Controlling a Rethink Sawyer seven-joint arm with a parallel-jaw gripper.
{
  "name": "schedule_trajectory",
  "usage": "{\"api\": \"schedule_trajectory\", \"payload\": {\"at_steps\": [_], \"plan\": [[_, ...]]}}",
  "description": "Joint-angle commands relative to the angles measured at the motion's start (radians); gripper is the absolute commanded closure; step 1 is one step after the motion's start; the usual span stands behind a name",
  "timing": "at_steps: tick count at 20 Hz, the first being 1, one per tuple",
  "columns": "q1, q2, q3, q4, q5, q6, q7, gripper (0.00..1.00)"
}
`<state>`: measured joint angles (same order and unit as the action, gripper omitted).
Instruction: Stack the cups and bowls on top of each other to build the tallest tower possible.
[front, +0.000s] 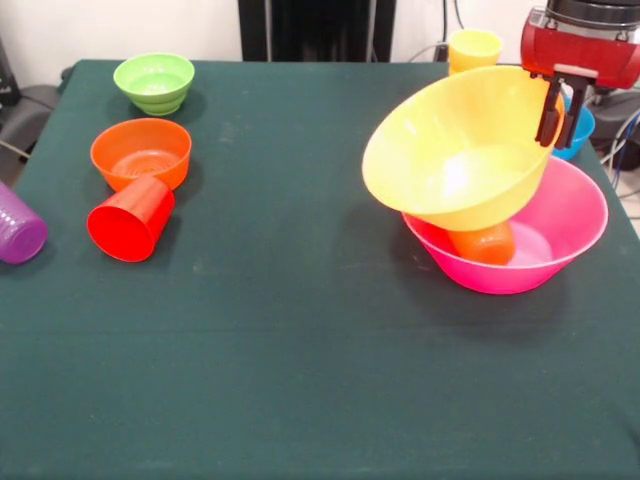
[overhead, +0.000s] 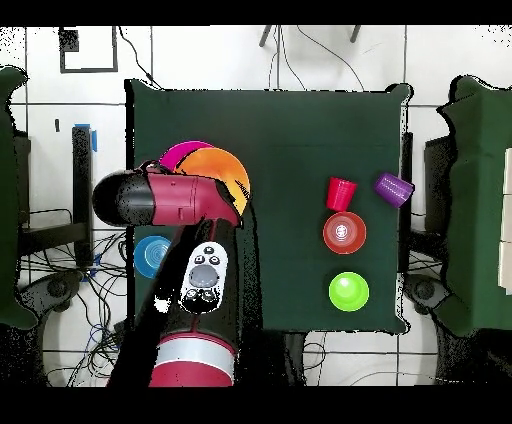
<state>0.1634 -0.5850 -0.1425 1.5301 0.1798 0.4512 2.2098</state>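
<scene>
The gripper (front: 556, 112) is clamped on the right rim of the large yellow-orange bowl (front: 455, 150); 1 finger lies inside the wall and 1 outside. The bowl hangs steeply tilted, its mouth facing the table's front edge; its base touches the orange cup (front: 484, 243) lying in the large pink bowl (front: 570, 225) near the table's right edge. Judgement: the bowl lies to the left of the gripper, so seating it depends on levelling it over the pink bowl; the cup beneath may block nesting. The red cup (front: 130, 218), small orange bowl (front: 141, 152) and purple cup (front: 18, 226) sit near the left edge.
</scene>
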Motion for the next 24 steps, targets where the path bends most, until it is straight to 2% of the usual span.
{"api": "schedule_trajectory", "payload": {"at_steps": [1,8,18,24], "plan": [[0.018,0.076,0.008,-0.043,0.029,-0.059,0.201,1.00],[0.042,0.090,-0.028,-0.067,0.032,-0.054,0.187,1.00],[0.073,0.066,-0.078,-0.123,0.069,0.052,0.197,1.00],[0.082,0.073,-0.093,-0.152,0.090,0.067,0.194,1.00]]}}
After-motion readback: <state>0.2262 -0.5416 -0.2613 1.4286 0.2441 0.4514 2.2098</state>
